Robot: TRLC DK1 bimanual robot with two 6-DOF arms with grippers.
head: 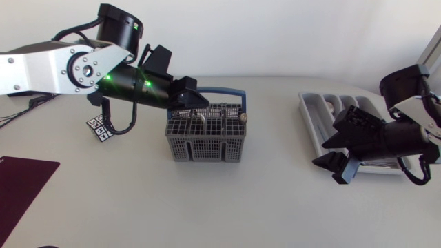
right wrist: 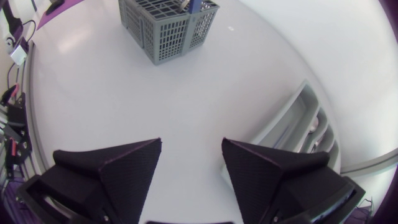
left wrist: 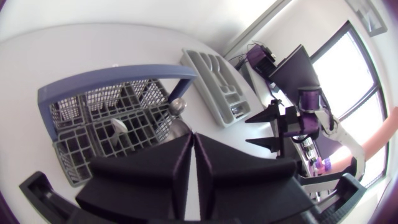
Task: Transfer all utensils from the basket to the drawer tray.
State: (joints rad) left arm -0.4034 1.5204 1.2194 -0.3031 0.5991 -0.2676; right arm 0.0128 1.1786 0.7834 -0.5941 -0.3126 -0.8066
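ITEM: left gripper point(left wrist: 193, 138)
- State: fingers pressed flat together, no gap, nothing seen between them
- Position: above the basket point(head: 205, 141), over its middle, near the blue handle point(left wrist: 106, 81)

ITEM: utensils in basket
- First utensil point(left wrist: 118, 126): stands in a middle compartment, under and just ahead of the left fingertips; long axis upright, free end pointing up, lower end hidden by the mesh
- Second utensil point(left wrist: 178, 104): round-ended, stands in the compartment at the tray-side end, farther ahead of the same fingertips; also upright, round end up
- Kind of each (spoon, fork, knife): too small to tell

ITEM: right gripper point(right wrist: 192, 144)
- State: fingers spread wide, holding nothing
- Position: low over the near end of the tray, well apart from the basket

JUDGEMENT
- Nearer arm: left, by a wide margin
- Governing relation: upright shafts below closed fingers; likely calls for opening, then a straight descent with one finger on each side of a shaft
- Carry direction afterwards: across the table toward the tray, slots running away from the table's front edge
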